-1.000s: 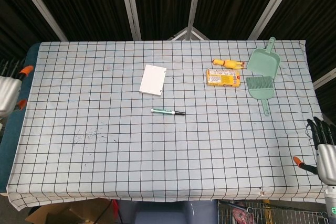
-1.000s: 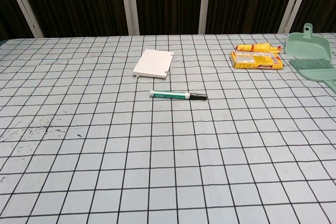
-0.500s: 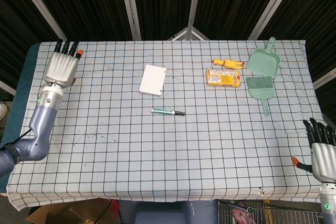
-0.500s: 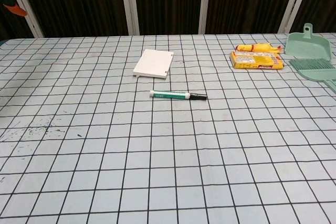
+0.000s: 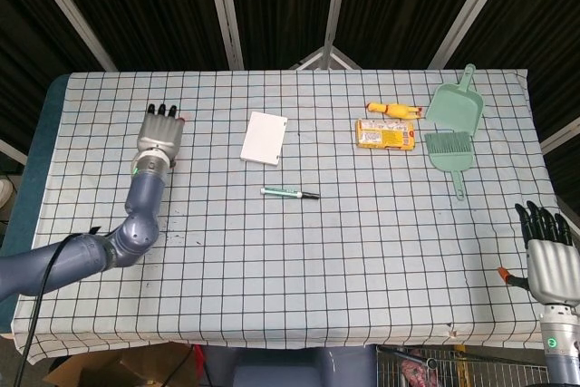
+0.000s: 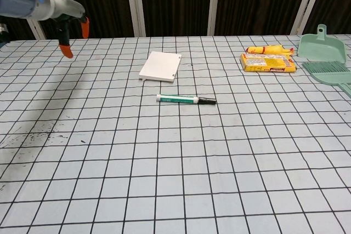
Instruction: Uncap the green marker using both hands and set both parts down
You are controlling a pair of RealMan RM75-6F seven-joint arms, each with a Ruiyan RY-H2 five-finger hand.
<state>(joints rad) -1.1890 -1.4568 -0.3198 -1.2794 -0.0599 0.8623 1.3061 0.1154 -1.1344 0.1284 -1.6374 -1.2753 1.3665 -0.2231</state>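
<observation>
Well off to the side of the left hand's fingers, the green marker lies flat on the checked tablecloth, its dark cap end pointing away from that hand. Nothing touches it. The left hand hovers above the cloth with its back up, fingers bent downward and close together, holding nothing; its grey forearm runs back toward the near-left table edge. Far from the marker, at the near-right corner, the right hand hangs past the table edge, dark fingers slightly fanned and empty. Beyond the marker sits a white pad, well apart from both hands.
</observation>
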